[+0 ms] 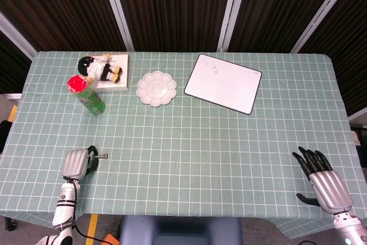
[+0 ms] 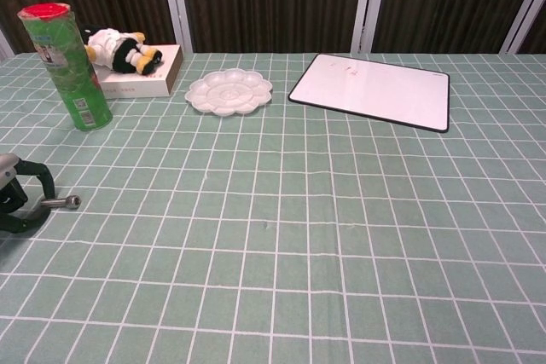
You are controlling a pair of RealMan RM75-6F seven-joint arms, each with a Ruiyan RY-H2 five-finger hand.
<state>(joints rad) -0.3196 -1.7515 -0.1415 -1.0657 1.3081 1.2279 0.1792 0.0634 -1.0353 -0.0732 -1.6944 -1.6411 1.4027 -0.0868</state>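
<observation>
- Two views show the same table [image 1: 189, 136], but only the head view shows both hands; the chest view shows only the fingers of the left hand [image 2: 15, 198] at its left border.
- The right hand [image 1: 322, 181] is seen only from the head view. It lies near the front right corner of the table, palm down, fingers spread apart and holding nothing.
- The left hand [image 1: 77, 163] is near the front left edge. Its fingers are curled around the end of a small metal bolt [image 1: 101, 156], and in the chest view the bolt [image 2: 60, 202] sticks out to the right from between the dark fingers, low over the cloth. The hand seems to pinch it, but I cannot tell if the bolt also touches the table.
- At the far left stand a green can [image 1: 86, 94] with a red lid, and behind it a white box [image 1: 117, 76] with a plush toy [image 1: 97, 67] lying on top.
- A white palette dish [image 1: 156, 88] and a whiteboard [image 1: 223, 82] lie at the far side, well apart from both hands.
- The wide middle and the near right part of the checked cloth carry no things between the two hands.
</observation>
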